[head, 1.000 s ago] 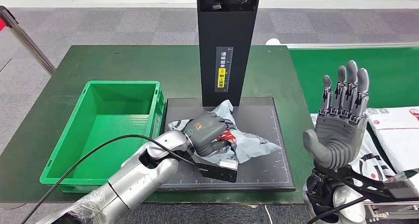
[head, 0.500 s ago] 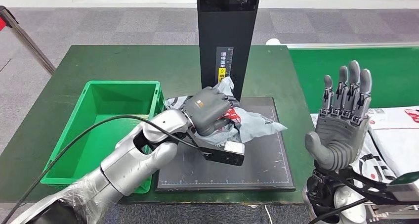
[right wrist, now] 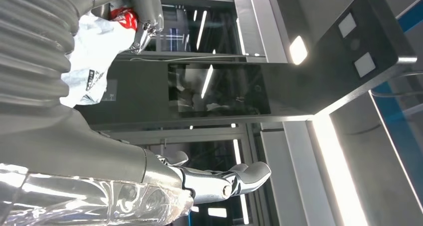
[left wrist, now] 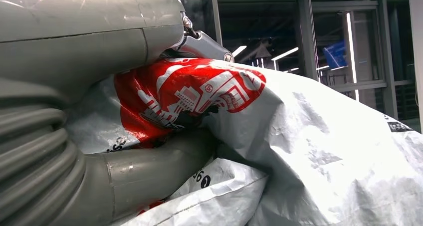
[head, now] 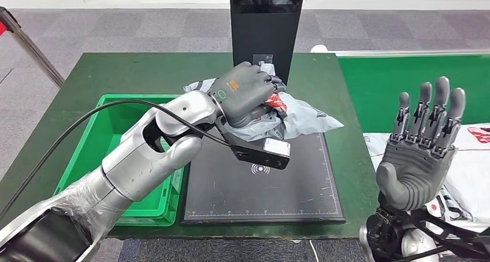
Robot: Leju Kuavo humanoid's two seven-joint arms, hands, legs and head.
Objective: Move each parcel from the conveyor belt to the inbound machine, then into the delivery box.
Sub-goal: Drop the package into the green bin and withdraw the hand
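Observation:
My left hand (head: 245,94) grips a crumpled grey parcel (head: 300,120) with red print and holds it in the air above the inbound machine's black platform (head: 260,187), close in front of its black column (head: 266,19). The left wrist view shows the parcel (left wrist: 324,151) bunched between the thumb and fingers of the left hand (left wrist: 75,86). To the left of the platform stands the green delivery box (head: 144,98), partly hidden by my left arm. My right hand (head: 419,152) is raised at the right, fingers pointing up and spread, holding nothing. Below it lie more white parcels (head: 471,169).
The green conveyor belt (head: 404,82) runs along the right beside the dark green table (head: 115,71). A metal post (head: 29,45) slants at the far left. In the right wrist view the machine's column (right wrist: 239,91) and the held parcel (right wrist: 95,51) appear.
My left hand has lifted the parcel off the black platform and carried it up toward the column. My right hand has shifted a little to the right, still spread.

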